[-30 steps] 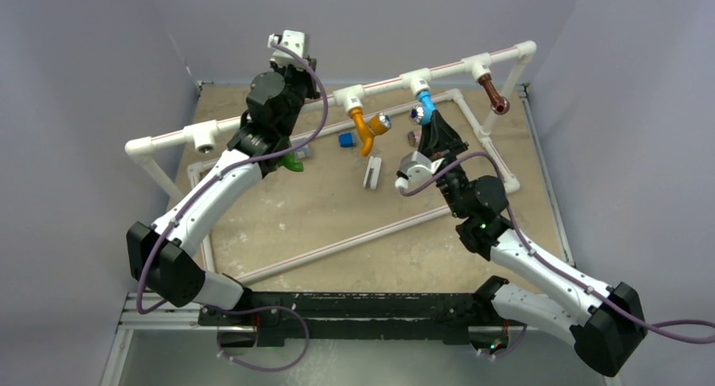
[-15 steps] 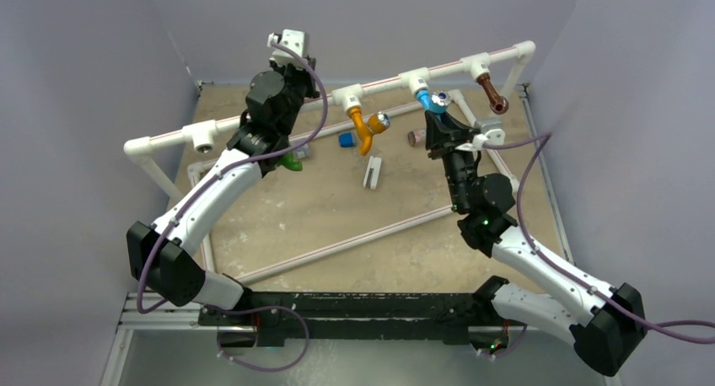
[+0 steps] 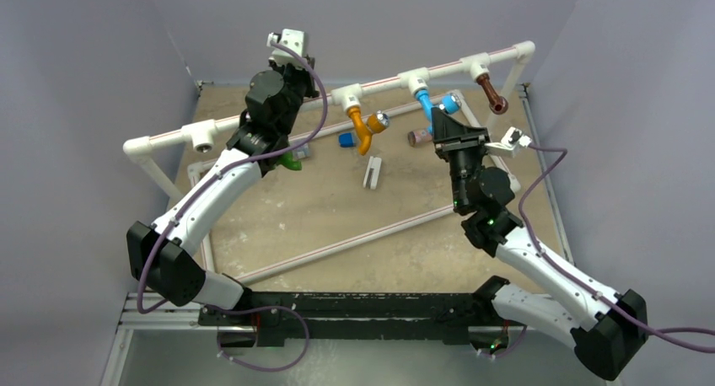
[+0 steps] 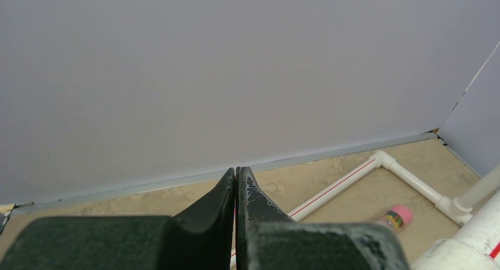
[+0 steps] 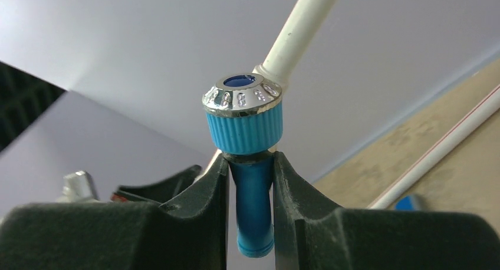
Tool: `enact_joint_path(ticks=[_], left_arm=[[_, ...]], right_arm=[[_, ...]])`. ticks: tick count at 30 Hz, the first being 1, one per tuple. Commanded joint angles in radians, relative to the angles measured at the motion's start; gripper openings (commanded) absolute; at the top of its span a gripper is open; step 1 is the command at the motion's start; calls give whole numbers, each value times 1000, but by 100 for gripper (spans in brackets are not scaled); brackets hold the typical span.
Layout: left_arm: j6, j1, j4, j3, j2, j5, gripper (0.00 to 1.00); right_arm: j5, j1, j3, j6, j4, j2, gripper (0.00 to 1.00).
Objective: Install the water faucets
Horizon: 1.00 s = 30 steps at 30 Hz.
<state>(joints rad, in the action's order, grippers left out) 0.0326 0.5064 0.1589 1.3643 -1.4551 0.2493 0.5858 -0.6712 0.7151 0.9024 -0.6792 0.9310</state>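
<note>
The blue faucet (image 5: 252, 214) hangs from the white pipe rail (image 3: 384, 84), its stem pinched by the right gripper (image 5: 250, 164) just under the knob (image 5: 242, 99). The left gripper (image 4: 236, 177) is clenched on nothing, up by the rail. An orange faucet (image 3: 364, 126) and a brown faucet (image 3: 491, 93) hang from the rail either side, and a green faucet (image 3: 292, 161) hangs from it too.

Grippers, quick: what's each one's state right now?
Left gripper: closed, nothing between its fingers.
Right gripper: closed on the blue faucet.
</note>
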Motion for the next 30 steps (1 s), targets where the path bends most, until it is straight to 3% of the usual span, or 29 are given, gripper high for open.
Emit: enact_joint_path(ticks=[1, 6, 11, 15, 18, 23, 30], left_arm=[[-26, 33, -338, -120, -105, -65, 0], [-27, 33, -340, -120, -102, -65, 0], [-28, 35, -340, -121, -99, -65, 0], [-28, 38, -339, -122, -99, -67, 0], [-28, 38, -340, -122, -99, -68, 0], [-28, 39, -339, -122, -102, -68, 0], [-28, 41, -338, -123, -109, -65, 0]], right_arm=[[-275, -58, -18, 539, -22, 4, 0], [-323, -57, -65, 701, -51, 15, 0], [-326, -55, -67, 735, -22, 4, 0], [-278, -53, -44, 693, 53, -37, 13], [-231, -51, -37, 641, 107, -80, 36], [-170, -51, -49, 514, 159, -158, 61], [-52, -51, -20, 256, 333, -260, 72]])
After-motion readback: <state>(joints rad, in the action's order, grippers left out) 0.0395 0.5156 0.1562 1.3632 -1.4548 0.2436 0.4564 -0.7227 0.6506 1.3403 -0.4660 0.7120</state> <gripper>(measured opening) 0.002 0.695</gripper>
